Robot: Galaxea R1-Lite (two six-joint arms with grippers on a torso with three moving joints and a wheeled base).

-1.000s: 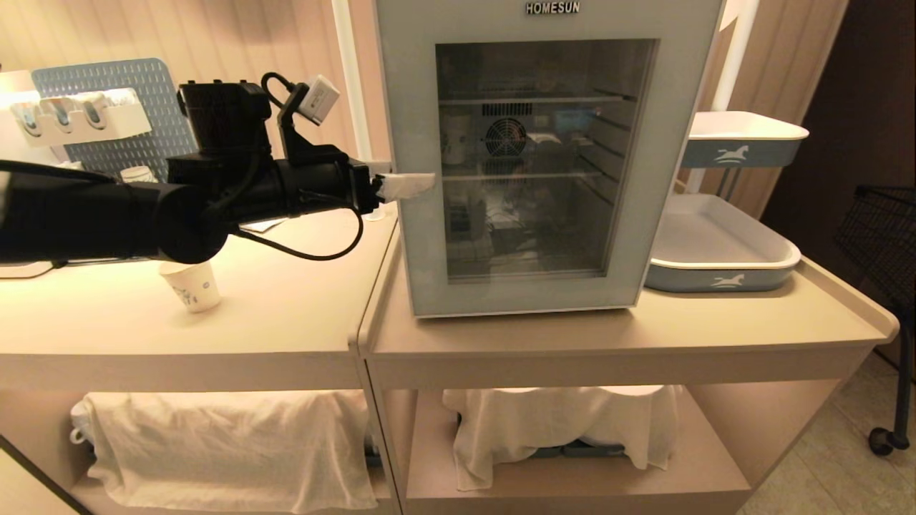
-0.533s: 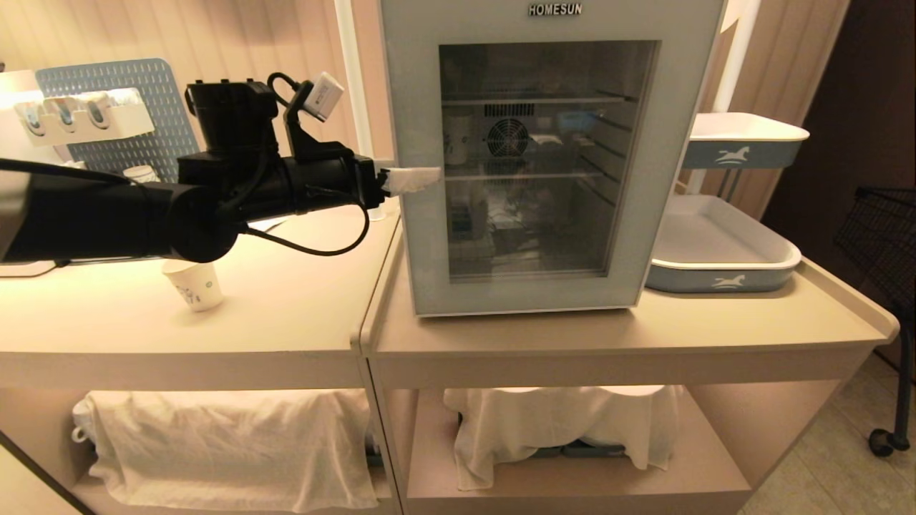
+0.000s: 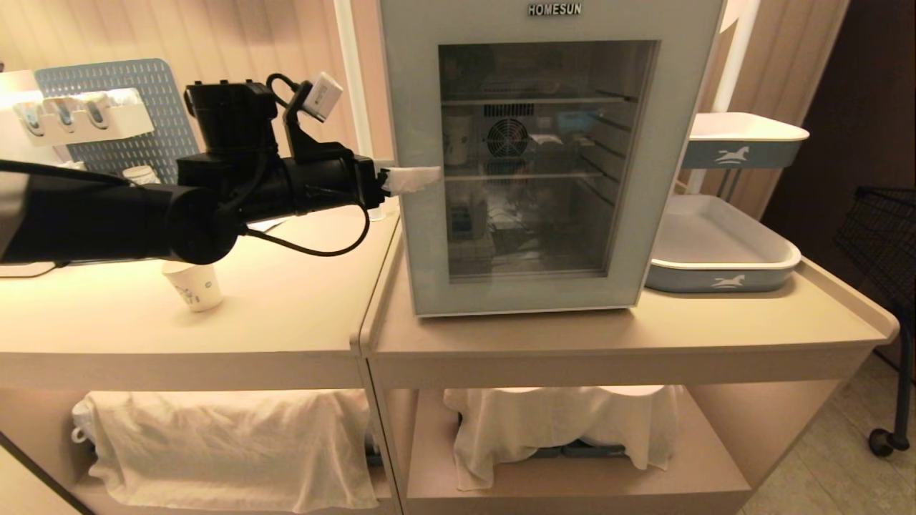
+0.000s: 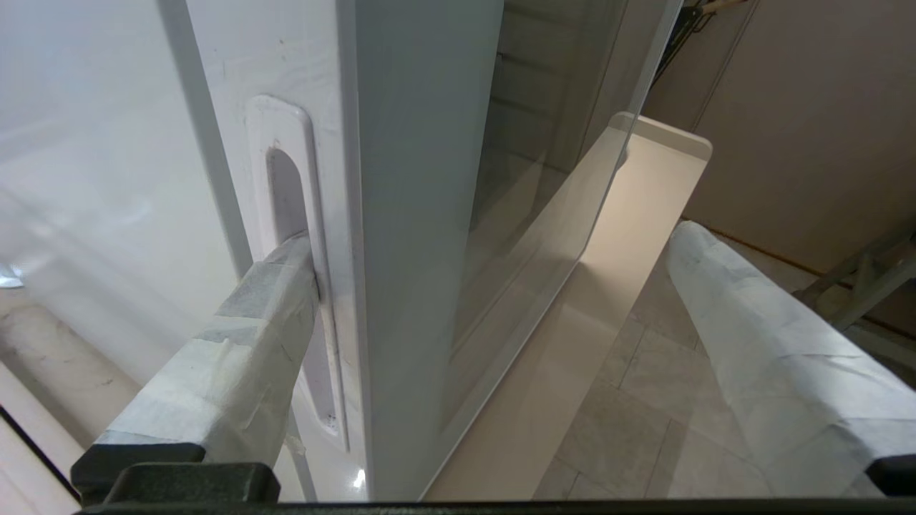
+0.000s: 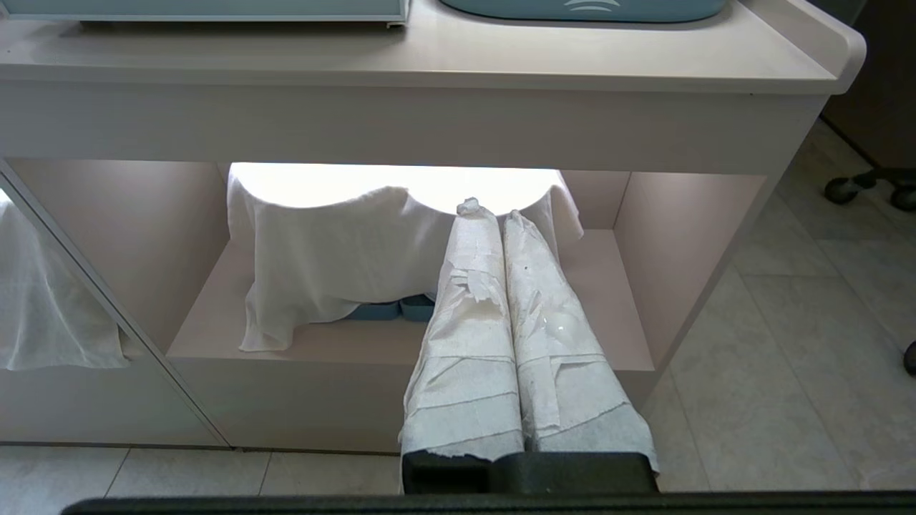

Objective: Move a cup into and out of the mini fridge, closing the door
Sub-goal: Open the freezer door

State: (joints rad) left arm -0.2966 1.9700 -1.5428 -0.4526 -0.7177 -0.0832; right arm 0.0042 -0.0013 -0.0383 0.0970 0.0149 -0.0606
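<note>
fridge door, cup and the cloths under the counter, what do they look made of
Door: clear glass pane, since shelves and fan show through it, in a smooth pale grey frame, likely painted metal or plastic. Cup: thin matte white paper, going by its rolled rim and printed pattern. Cloths: soft white woven fabric, draped in folds.

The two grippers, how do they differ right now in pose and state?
The left gripper is open, while the right gripper is shut, its fingers pressed together. The left gripper straddles the edge of the door, one finger in the side handle recess; the right gripper holds nothing and hangs low before the counter's lower shelf. Both have fingers wrapped in white tape.
</note>
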